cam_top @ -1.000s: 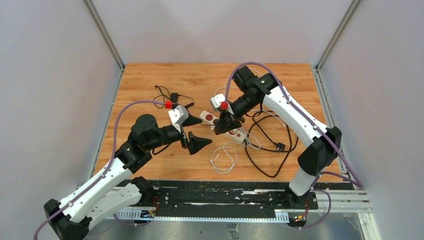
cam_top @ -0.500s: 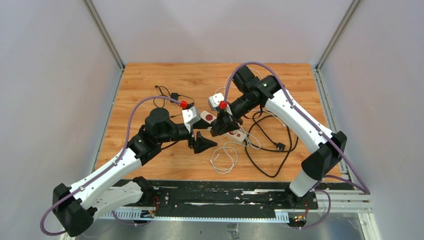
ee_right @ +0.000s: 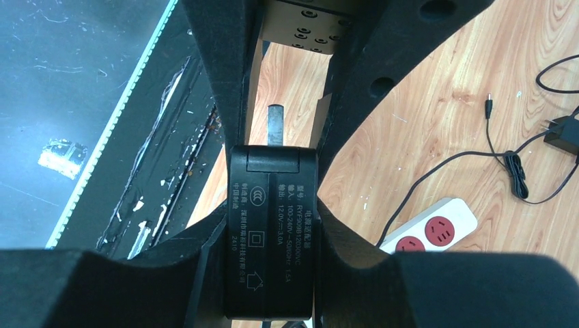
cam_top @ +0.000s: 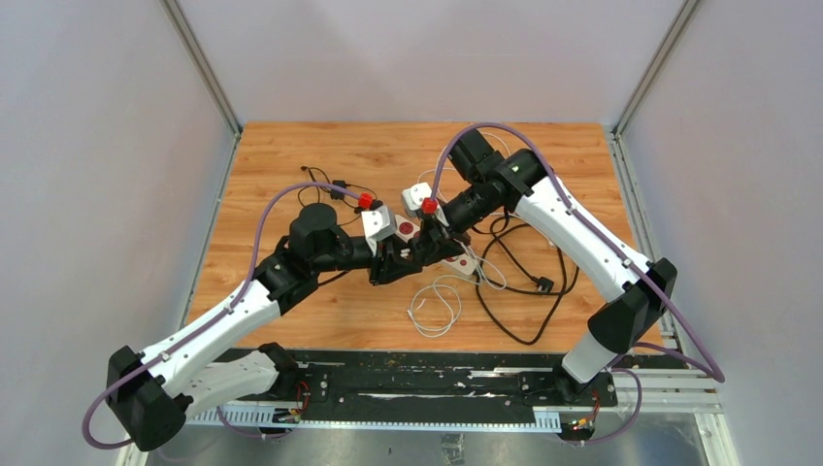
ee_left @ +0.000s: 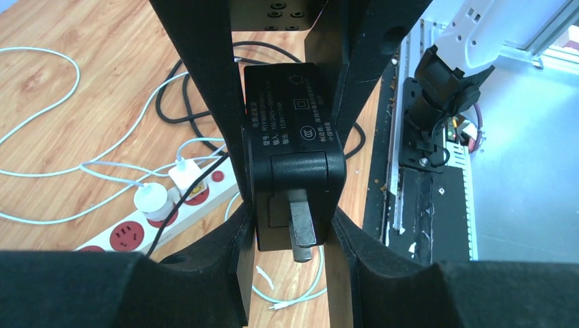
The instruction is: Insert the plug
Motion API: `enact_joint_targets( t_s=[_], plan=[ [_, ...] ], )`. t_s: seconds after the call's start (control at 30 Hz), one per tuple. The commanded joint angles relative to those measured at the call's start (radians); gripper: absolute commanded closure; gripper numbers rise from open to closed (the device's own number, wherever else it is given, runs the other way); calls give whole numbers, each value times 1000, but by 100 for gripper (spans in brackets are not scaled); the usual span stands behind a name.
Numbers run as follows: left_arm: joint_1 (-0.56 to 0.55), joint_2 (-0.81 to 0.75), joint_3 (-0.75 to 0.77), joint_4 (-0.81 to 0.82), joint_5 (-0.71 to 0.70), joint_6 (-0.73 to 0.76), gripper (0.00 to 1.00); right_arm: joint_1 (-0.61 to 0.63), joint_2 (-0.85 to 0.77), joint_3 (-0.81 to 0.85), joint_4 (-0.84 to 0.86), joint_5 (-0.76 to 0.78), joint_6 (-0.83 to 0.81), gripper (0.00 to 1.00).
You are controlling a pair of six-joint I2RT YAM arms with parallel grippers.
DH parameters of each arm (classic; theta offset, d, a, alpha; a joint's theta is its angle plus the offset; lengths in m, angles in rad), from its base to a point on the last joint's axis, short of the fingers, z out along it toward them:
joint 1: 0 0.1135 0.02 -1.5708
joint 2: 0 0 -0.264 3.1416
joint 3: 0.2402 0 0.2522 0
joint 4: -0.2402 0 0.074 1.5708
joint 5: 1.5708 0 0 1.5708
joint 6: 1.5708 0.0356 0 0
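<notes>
The plug (ee_left: pixel 293 157) is a black power adapter with flat metal prongs, held in the air between both arms above the table's middle (cam_top: pixel 408 254). My right gripper (ee_right: pixel 272 212) is shut on its body, label side up. My left gripper (ee_left: pixel 290 225) has come in from the opposite side, and its pads press both flanks of the prong end. The white power strip (ee_left: pixel 164 215) with red sockets lies on the wood partly under the grippers (cam_top: pixel 458 260). A round white plug and a white charger occupy two of its sockets.
A loose white cable (cam_top: pixel 434 306) coils on the wood in front of the grippers. A long black cord (cam_top: pixel 524 291) loops to the right. A small black adapter (cam_top: pixel 338 186) with thin wire lies at the back left. The black base rail (cam_top: pixel 417 383) borders the near edge.
My left arm has swung right and forward to meet the right gripper, and its jaws have narrowed from wide open onto the plug. The right gripper has kept its grip, shifting slightly.
</notes>
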Motion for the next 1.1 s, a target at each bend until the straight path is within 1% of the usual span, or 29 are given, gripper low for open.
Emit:
enact_joint_targets(
  t_s=[0.0,0.03,0.07,0.17,0.27,0.4,0.5,0.57,0.6,0.67,0.7,0.77,0.87,0.9,0.97,1.07],
  plan=[
    [-3,-4,14,82,31,-29,100,32,-32,1,1,-22,-9,83],
    [-3,-11,5,104,29,-37,100,32,-38,0,13,-15,4,78],
    [-3,-19,-4,119,21,-46,100,32,-44,1,30,1,22,69],
    [-3,-44,-29,139,-8,-54,100,30,-80,-16,117,92,116,37],
    [-3,-65,-48,148,-9,-53,100,30,-139,-63,229,156,186,15],
    [-3,-99,-71,165,-36,-68,100,30,-232,-121,351,201,267,7],
    [-3,-127,-89,193,-90,-103,100,29,-320,-180,488,244,345,3],
    [-3,-149,-106,224,-152,-138,100,26,-407,-259,625,301,455,0],
    [-3,-163,-119,252,-205,-170,100,24,-446,-302,707,328,529,0],
    [-3,-188,-147,322,-342,-254,100,16,-529,-427,922,383,728,0],
    [-3,-197,-158,357,-389,-285,100,11,-573,-497,1031,407,840,0],
    [-3,-210,-167,415,-455,-350,100,9,-644,-638,1246,447,1080,0],
    [-3,-215,-145,436,-514,-445,100,9,-692,-796,1486,478,1337,0],
    [-3,-217,-138,447,-510,-462,100,9,-691,-829,1533,499,1430,0],
    [-3,-221,-133,476,-508,-505,100,8,-672,-847,1557,531,1589,0],
    [-3,-230,-121,498,-486,-538,100,10,-617,-828,1608,482,1694,0]
  ],
)
